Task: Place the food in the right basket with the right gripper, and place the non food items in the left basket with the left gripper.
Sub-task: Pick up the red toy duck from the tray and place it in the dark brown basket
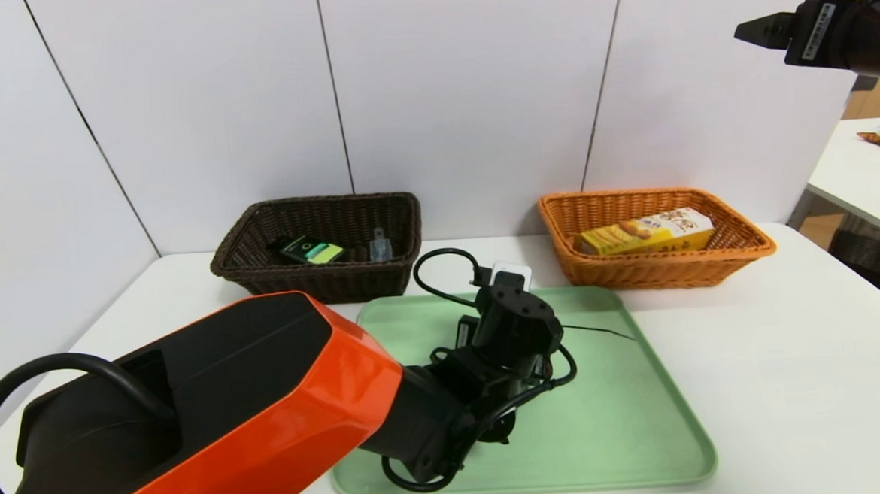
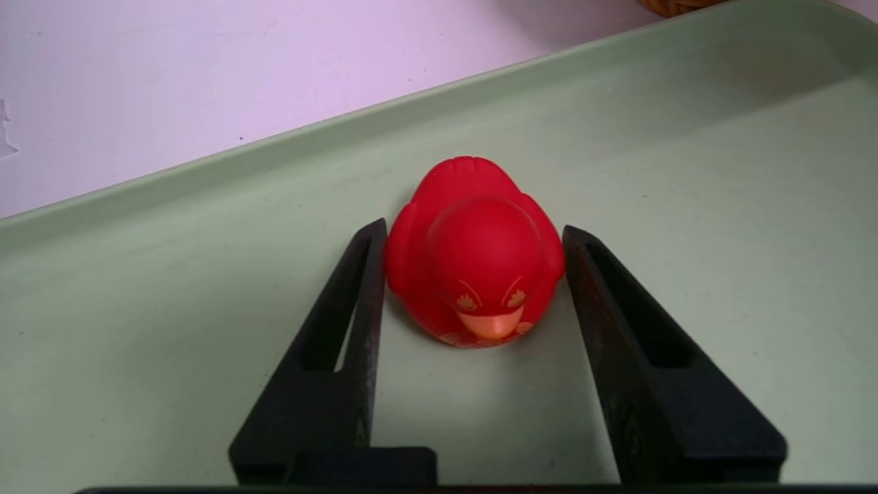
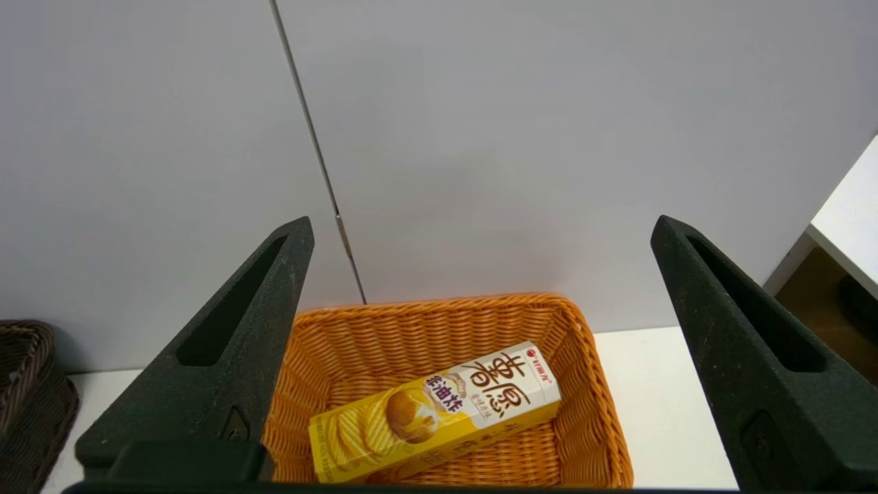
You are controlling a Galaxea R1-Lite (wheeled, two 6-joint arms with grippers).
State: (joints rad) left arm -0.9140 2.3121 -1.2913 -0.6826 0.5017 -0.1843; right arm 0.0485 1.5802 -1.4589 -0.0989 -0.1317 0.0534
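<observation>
The left arm is being stretched from the lower left of the head view toward its centre, the left gripper point(image 2: 473, 240) being kept narrowed to a small gap. The right gripper point(image 1: 756, 31) is being held wide open at the upper right.

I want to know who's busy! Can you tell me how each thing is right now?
Red duck: sitting on green tray, between left gripper's fingers.
Right gripper: open, raised above orange basket.
Chip box: lying in orange basket.
Brown basket: holding small items.
</observation>
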